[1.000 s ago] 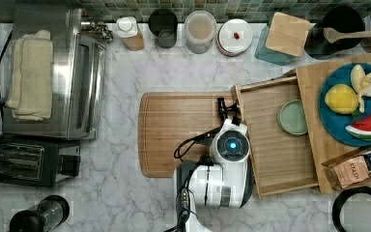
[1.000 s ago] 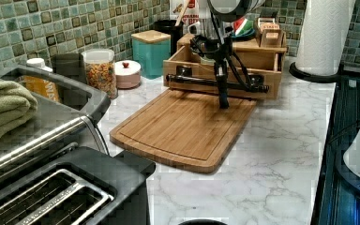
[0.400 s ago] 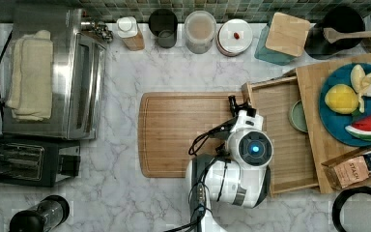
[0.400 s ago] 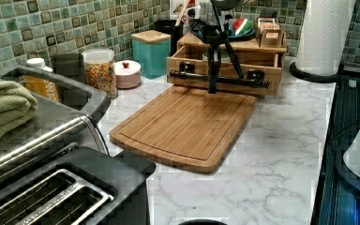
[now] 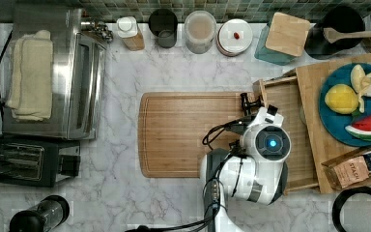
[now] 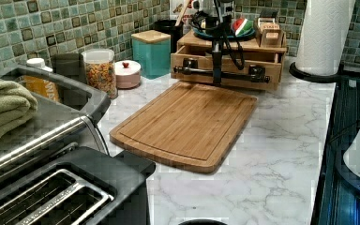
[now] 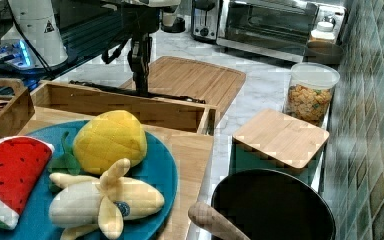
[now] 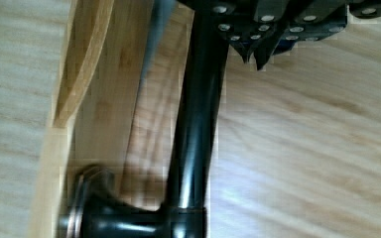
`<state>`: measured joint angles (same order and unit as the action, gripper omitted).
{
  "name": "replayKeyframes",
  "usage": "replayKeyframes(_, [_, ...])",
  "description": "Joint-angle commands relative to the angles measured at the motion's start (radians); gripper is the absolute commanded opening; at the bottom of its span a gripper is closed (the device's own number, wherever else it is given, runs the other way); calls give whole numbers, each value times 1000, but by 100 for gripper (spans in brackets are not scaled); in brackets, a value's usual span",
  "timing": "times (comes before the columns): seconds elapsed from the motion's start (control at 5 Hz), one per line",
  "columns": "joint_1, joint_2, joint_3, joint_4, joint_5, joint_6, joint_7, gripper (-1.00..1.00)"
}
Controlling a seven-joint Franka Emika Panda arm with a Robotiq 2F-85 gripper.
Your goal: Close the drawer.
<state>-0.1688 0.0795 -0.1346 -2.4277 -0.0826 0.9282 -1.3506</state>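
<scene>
The drawer (image 5: 282, 104) is a pale bamboo tray sticking partly out of a wooden stand (image 5: 314, 77) at the top view's right. Its front (image 6: 234, 82) carries a black bar handle (image 6: 243, 76). My gripper (image 6: 217, 78) hangs straight down at the middle of that handle, its fingers shut and resting against the bar on the cutting-board side. In the wrist view the bar (image 8: 193, 129) runs just beside the closed gripper (image 8: 255, 57), with the drawer front (image 8: 94, 99) behind it. In the right view the gripper (image 7: 140, 82) stands outside the drawer's front wall (image 7: 120, 111). My wrist (image 5: 270, 142) covers the fingers from above.
A cutting board (image 5: 188, 133) lies in front of the drawer. The stand top holds a blue plate of toy fruit (image 5: 355, 104). Along the backsplash stand jars and a teal jar with a wooden lid (image 5: 282, 36). A toaster oven (image 5: 53, 77) and a toaster (image 5: 24, 159) sit at the top view's left.
My gripper and the drawer have moved together toward the top view's right. The drawer has slid further into the stand, and the small bowl inside it is now covered.
</scene>
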Motion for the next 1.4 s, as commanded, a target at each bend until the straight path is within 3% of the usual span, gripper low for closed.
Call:
replayKeyframes(0.2, [-148, 164, -134, 460, 52, -119, -306, -100])
replayKeyframes(0.4, [-164, 219, -171, 548, 108, -145, -413, -100])
replayKeyframes(0.6, [-186, 204, -170, 540, 106, -115, -409, -100])
replayKeyframes(0.8, [-156, 119, -205, 430, 81, -41, -318, -100])
replayKeyframes(1.4, [-164, 119, -196, 430, 78, -41, -318, -100])
